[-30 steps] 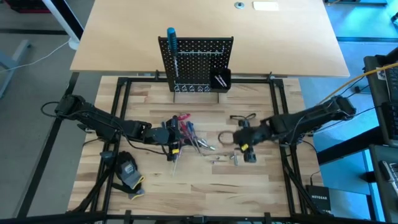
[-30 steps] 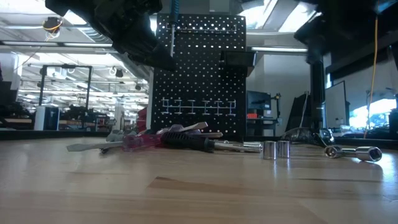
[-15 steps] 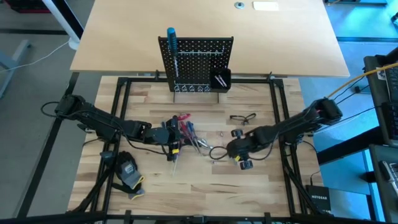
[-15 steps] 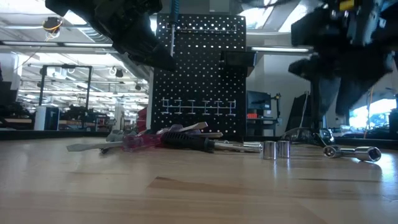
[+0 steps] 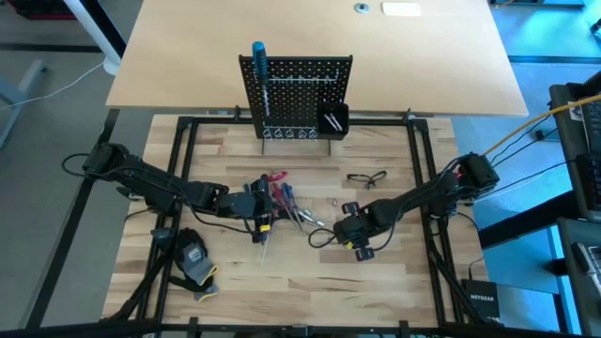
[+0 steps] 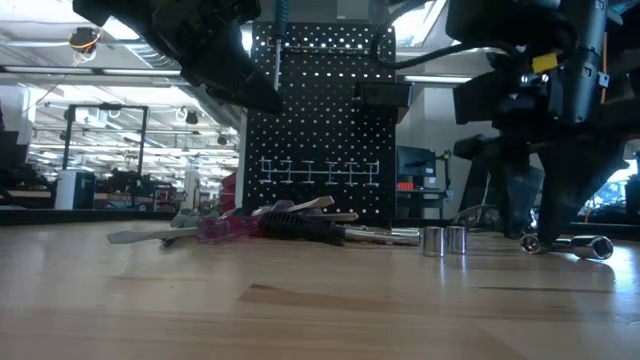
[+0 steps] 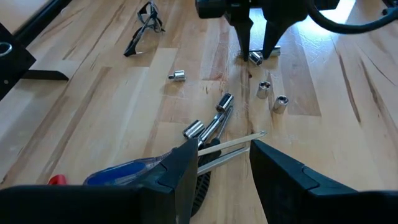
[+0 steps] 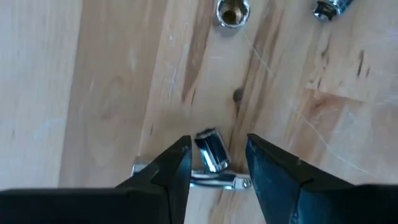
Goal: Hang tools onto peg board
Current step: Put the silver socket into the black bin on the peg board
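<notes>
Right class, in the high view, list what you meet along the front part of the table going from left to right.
Black-and-yellow glove → left gripper → pile of screwdrivers → right gripper, with its fingers apart over small silver sockets.

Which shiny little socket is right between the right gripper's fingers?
The socket joined to the silver handle; the right gripper stands open around it. The other loose sockets lie apart on the wood.

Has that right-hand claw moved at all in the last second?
Yes. In the high view the right gripper has slid away from the safety glasses, toward the left arm and the table's near edge, and now hovers, jaws open, over a silver socket tool.
</notes>
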Controlling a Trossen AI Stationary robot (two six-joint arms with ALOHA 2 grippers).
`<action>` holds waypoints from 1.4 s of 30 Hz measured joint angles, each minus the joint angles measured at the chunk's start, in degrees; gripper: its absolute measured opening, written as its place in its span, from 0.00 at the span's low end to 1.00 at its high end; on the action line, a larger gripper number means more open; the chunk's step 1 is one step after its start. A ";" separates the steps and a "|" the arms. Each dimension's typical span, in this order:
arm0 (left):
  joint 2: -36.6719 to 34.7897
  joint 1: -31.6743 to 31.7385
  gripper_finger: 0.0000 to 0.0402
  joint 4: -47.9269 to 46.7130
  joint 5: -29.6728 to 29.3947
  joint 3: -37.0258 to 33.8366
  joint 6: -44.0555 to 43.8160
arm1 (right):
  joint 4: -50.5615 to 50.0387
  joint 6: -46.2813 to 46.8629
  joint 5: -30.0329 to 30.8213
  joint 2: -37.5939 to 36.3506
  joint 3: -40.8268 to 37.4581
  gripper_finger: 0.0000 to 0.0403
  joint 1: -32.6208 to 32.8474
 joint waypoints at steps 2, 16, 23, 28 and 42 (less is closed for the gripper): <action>0.00 0.00 0.34 0.00 0.00 0.00 0.00 | 0.52 -0.02 0.00 0.64 0.00 0.38 0.00; 0.02 0.00 0.34 0.00 0.00 0.00 0.00 | 0.95 -0.61 0.82 2.26 0.09 0.29 0.04; 0.02 0.00 0.34 0.00 0.00 0.00 0.00 | 1.44 -1.90 1.56 2.26 0.09 0.16 0.04; 0.02 0.04 0.34 0.02 0.00 0.00 0.00 | -1.04 -3.20 3.77 2.37 2.12 0.16 -0.02; 0.02 0.04 0.34 -0.10 0.00 0.00 0.00 | -18.69 -12.36 13.70 1.63 21.39 0.17 -2.40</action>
